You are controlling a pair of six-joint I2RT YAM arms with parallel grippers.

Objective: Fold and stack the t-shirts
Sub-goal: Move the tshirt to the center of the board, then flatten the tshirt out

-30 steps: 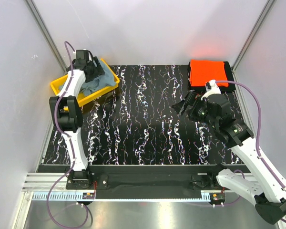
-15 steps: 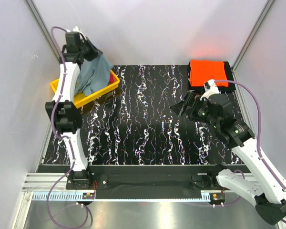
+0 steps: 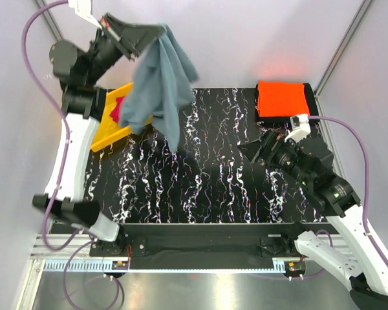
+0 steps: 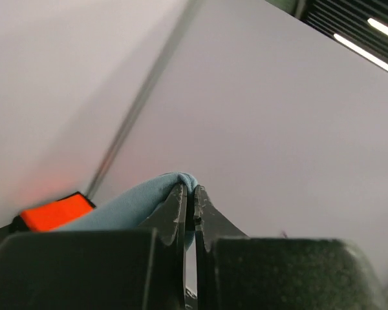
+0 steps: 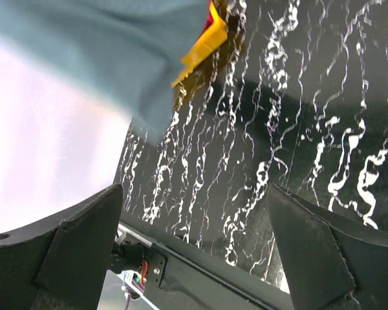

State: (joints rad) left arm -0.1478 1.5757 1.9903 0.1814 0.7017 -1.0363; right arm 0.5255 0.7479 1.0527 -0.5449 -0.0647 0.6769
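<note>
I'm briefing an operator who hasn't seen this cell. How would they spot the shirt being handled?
On the black white-veined table, look to the far left corner, above the yellow plastic bin. There a dusty grey-blue cloth t-shirt dangles from the shut left gripper. It alone hangs in the air: the folded orange t-shirt lies flat, the crimson one sits in the bin.

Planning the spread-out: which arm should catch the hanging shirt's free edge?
Right, probably. Its gripper is open, empty and facing the shirt; the left gripper is shut on the shirt's top edge.
</note>
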